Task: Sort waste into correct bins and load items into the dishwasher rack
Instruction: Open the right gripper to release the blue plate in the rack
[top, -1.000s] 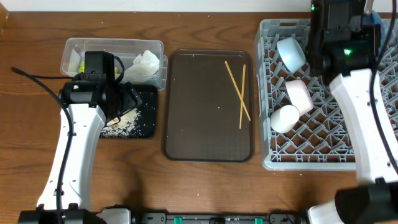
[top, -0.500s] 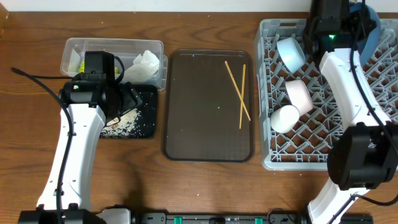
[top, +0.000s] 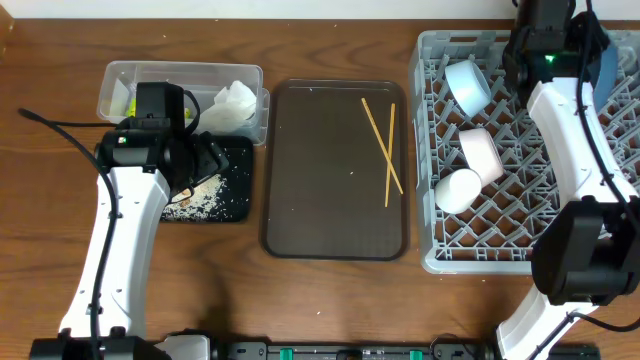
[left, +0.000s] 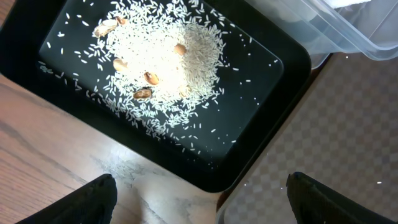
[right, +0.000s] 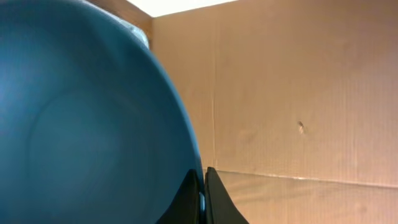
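Note:
My left gripper (top: 205, 155) (left: 199, 208) is open and empty over the near edge of the shallow black tray (top: 235, 160) (left: 261, 124), which holds rice crumbs (top: 198, 200) (left: 168, 56). The clear tub (top: 180, 72) (left: 348, 31) holds the white napkin (top: 235, 105) and the yellow-green wrapper (top: 122, 100). Two chopsticks (top: 385, 150) lie crossed on the brown serving tray (top: 320, 200). The grey rack (top: 500, 235) holds the light blue bowl (top: 467, 85), white bowl (top: 480, 155) and white cup (top: 457, 190). My right gripper (right: 204, 193) is shut on the rim of the dark blue plate (right: 81, 124) (top: 605, 65) at the rack's far right.
The brown serving tray's corner (left: 348, 137) shows beside the black tray in the left wrist view. A cardboard wall (right: 298, 93) stands behind the rack. My right arm (top: 575, 130) stretches over the rack's right side.
My right wrist has turned and lowered the dark blue plate toward the rack. The left arm has not moved.

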